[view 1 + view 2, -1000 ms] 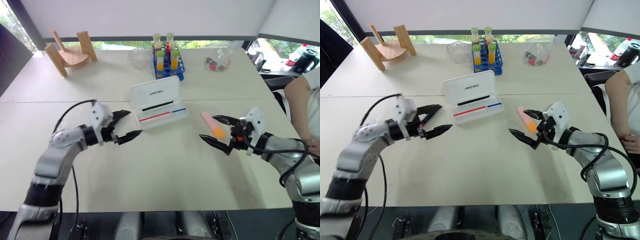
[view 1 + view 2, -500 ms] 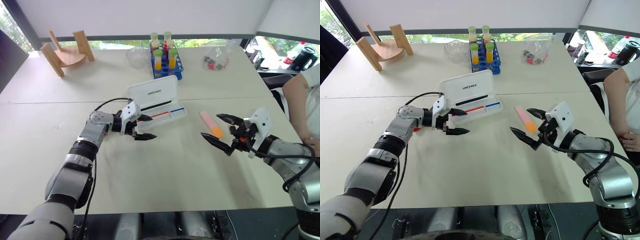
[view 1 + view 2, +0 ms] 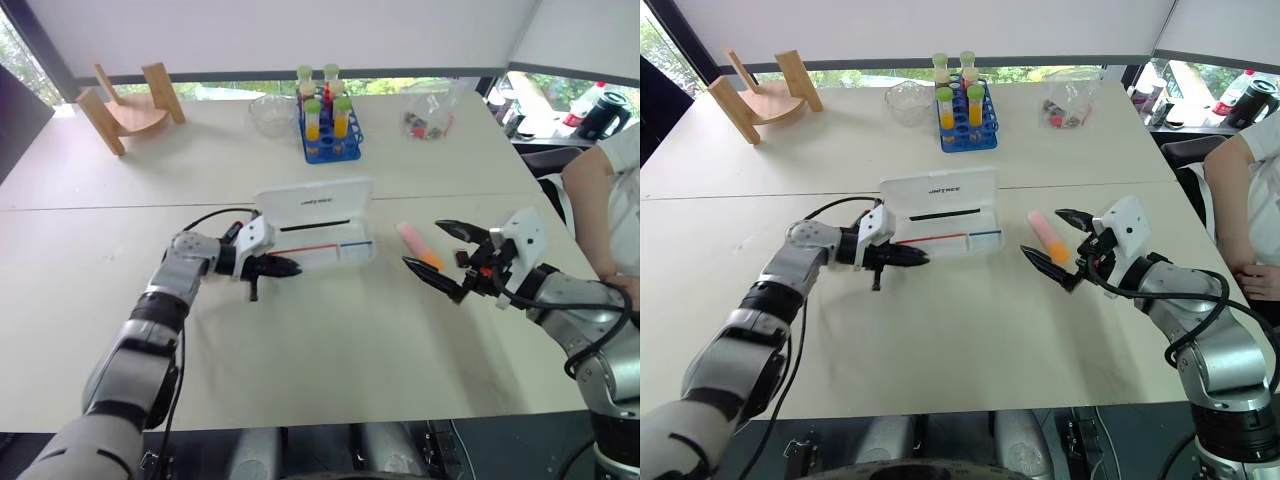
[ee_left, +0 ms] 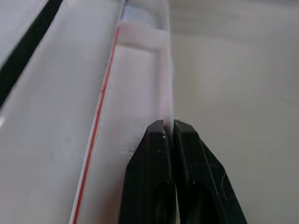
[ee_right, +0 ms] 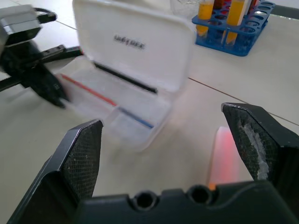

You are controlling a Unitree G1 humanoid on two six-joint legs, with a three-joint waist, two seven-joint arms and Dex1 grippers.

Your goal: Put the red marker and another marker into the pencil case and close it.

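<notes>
Head views: the flat white plastic pencil case [image 3: 318,225] lies open mid-table, lid raised. The left gripper [image 3: 287,266], clenched, sits at its left near edge. The chunky pink highlighter with orange end [image 3: 420,246] lies right of the case, beside the right gripper [image 3: 447,259], spread and empty.

Left wrist view: black fingertips [image 4: 161,135] pressed together against the case's wall [image 4: 140,93].

Right wrist view: wide-apart fingers [image 5: 84,154] face case and highlighter.

The pencil case [image 3: 940,212] is smooth white plastic, its tray translucent and faintly glossy. Beside it the highlighter [image 3: 1048,237] looks like matt pink plastic. The table [image 3: 970,340] has a smooth, matt beige top. Behind the case stand a blue plastic rack [image 3: 962,130] and a bare wooden stand [image 3: 765,90].
</notes>
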